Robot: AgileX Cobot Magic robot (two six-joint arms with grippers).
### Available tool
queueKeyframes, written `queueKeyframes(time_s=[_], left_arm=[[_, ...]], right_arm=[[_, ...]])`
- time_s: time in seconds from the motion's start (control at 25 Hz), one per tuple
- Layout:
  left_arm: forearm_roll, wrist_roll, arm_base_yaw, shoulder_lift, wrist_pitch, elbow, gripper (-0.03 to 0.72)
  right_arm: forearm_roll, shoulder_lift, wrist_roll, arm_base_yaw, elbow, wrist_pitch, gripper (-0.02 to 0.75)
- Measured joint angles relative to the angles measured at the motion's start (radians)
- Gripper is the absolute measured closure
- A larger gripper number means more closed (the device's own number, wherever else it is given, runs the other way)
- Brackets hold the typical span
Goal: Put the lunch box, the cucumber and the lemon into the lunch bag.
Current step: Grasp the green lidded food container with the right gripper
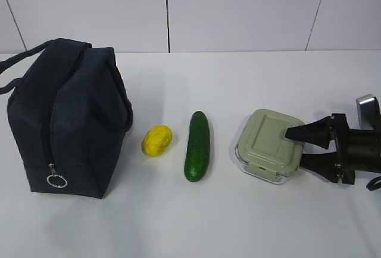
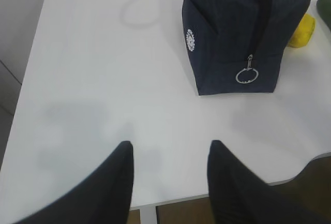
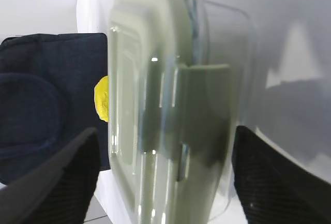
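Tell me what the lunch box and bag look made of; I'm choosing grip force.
Lunch box: apparently hard plastic, a matte sage lid over a clear glossy base that shows highlights in the right wrist view. Lunch bag: dark navy woven fabric, matte and slightly slumped, with a shiny, likely metal, ring pull.

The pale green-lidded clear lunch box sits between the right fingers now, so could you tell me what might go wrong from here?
1. The right fingers straddle the pale green-lidded clear lunch box top to bottom, one on the smooth lid; it could slip or tilt on lifting.
2. The dark navy fabric lunch bag looks unzipped, silver ring pull at the bottom, so things can go in.
3. Carrying the box across could knock the dark green cucumber or yellow lemon.
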Motion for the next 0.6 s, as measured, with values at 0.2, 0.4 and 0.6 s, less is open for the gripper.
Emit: queueKeyframes(time_s=[0.2,0.4,0.6], left_arm=[[0.0,0.0,0.0,0.0,0.0,0.0,0.367],[0.0,0.0,0.0,0.0,0.0,0.0,0.367],[0.0,0.0,0.0,0.0,0.0,0.0,0.367]], right_arm=[[0.036,0.0,-0.008,0.016,0.0,0.0,0.146],[0.048,0.015,-0.01,0.029,0.0,0.0,0.146],[0.058,0.055,-0.01,0.034,0.0,0.013,0.146]])
